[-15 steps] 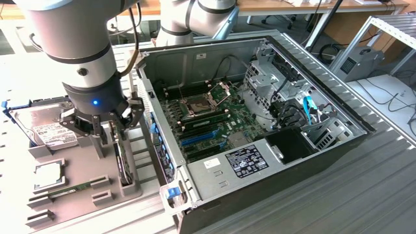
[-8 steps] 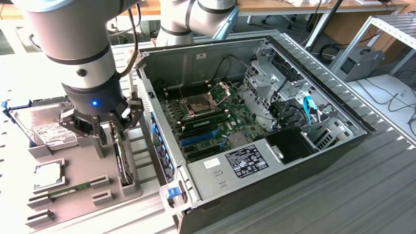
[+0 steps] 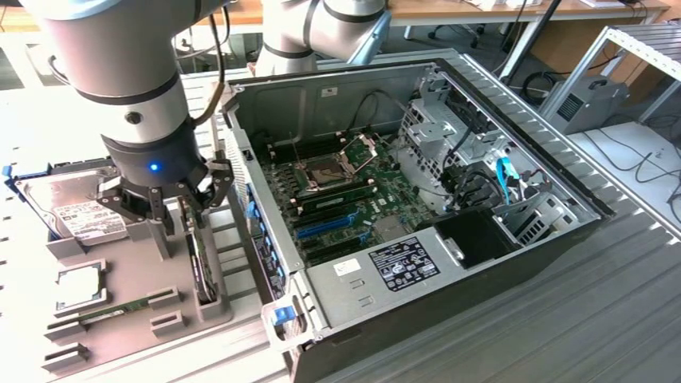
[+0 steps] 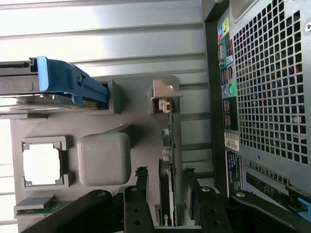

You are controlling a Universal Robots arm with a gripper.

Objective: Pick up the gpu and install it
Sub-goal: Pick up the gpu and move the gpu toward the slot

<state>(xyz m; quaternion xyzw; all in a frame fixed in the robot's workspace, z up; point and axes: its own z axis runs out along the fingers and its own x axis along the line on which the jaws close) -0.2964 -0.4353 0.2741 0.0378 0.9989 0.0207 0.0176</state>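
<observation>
The gpu (image 3: 200, 267) stands on its long edge in a slot of the grey fixture tray (image 3: 127, 335), beside the open computer case. Seen from the wrist, the gpu (image 4: 170, 155) is a thin dark card running toward a grey end clip. My gripper (image 3: 183, 209) hangs just above the card's upper end. It is open: in the wrist view the gripper (image 4: 165, 178) has one black finger on each side of the card, with a small gap on both sides. Nothing is held.
On the tray also lie a silver hard drive (image 3: 75, 211) in blue rails, a square processor (image 3: 80, 287) and a green memory stick (image 3: 107, 311). The open case (image 3: 553, 171) shows its motherboard (image 3: 340, 199) with blue slots (image 3: 324, 227). The case's perforated rear wall (image 4: 267, 82) is close beside the card.
</observation>
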